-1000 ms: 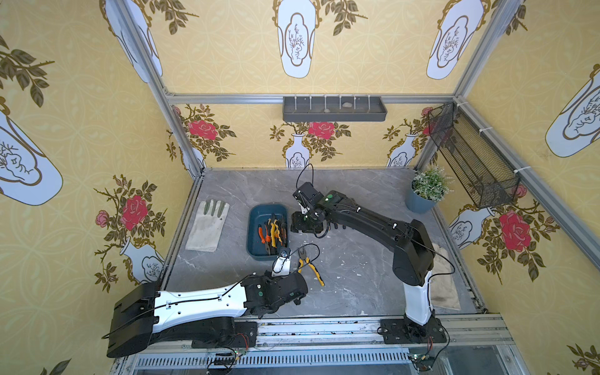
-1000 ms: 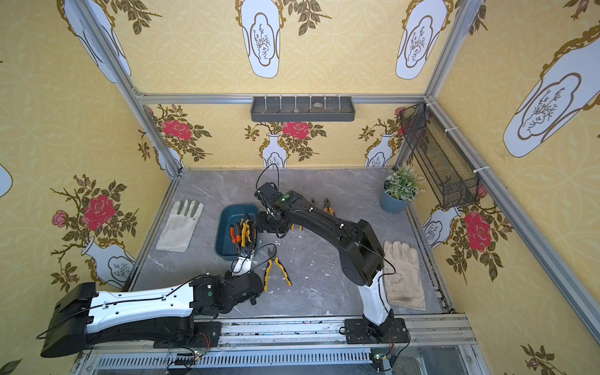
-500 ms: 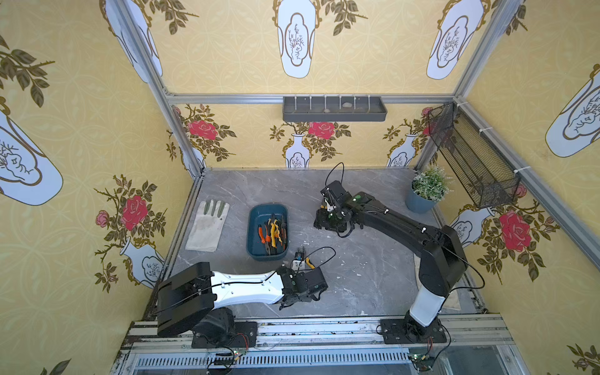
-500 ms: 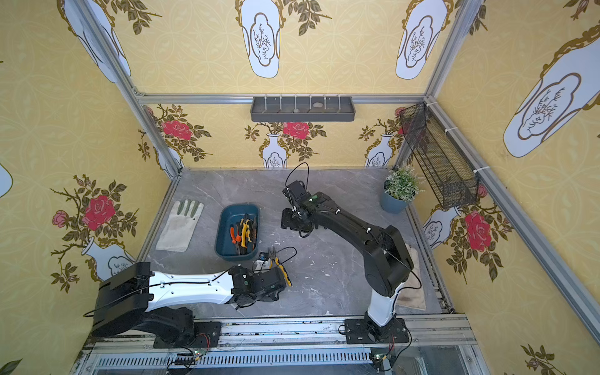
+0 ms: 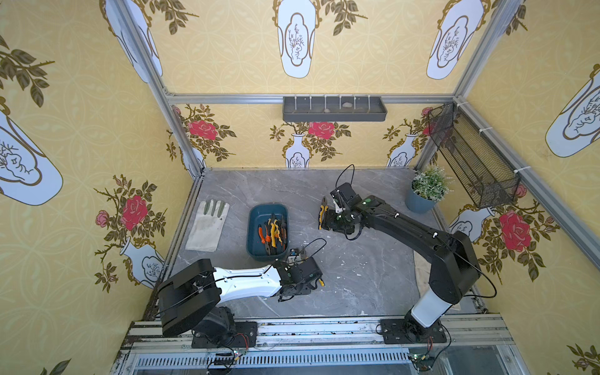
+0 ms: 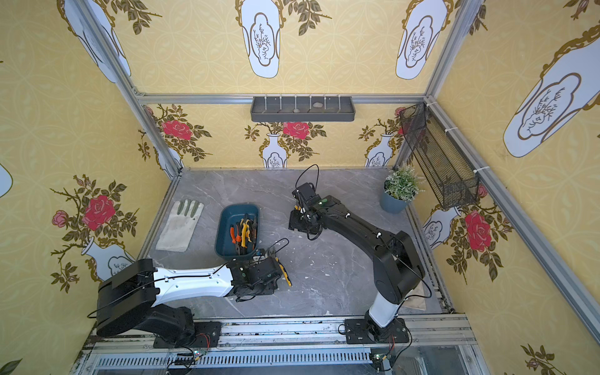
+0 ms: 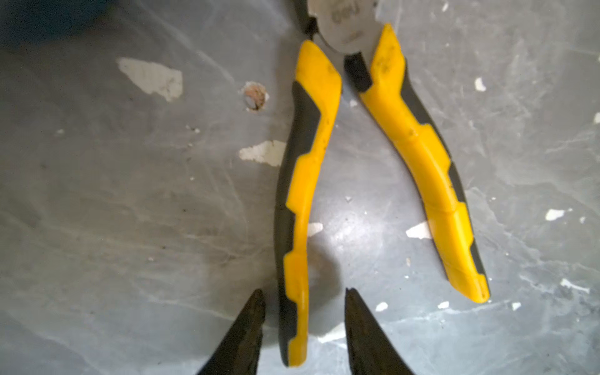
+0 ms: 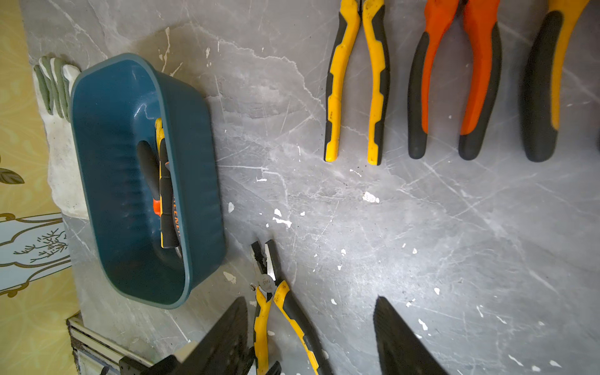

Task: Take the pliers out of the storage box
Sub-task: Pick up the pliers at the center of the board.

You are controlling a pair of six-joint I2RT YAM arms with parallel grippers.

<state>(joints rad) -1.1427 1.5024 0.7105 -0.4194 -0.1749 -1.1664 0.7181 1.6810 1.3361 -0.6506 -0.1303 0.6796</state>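
Storage box point(image 5: 261, 212) partly emptied, one yellow pair point(image 7: 298, 194) just outside it.
Several pliers point(image 5: 272, 232) lie in the box, toward the desk's point(image 5: 357, 276) left edge. I judge the yellow pair was laid flat on its front-edge side to clear it. My left fingers point(image 7: 246, 331) straddle one handle, spread and not pinching, with that arm stretched low. The right fingers point(image 8: 399, 341) are spread and empty, with that arm bent over a laid-out row point(image 8: 454, 81) mid-desk.

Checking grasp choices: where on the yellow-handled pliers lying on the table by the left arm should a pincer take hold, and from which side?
Probably one handle near its free end, from straight above. The yellow-handled pliers lie flat with handles splayed, leaving bare table on both sides for the fingers. The left pincer stands astride that handle, open.
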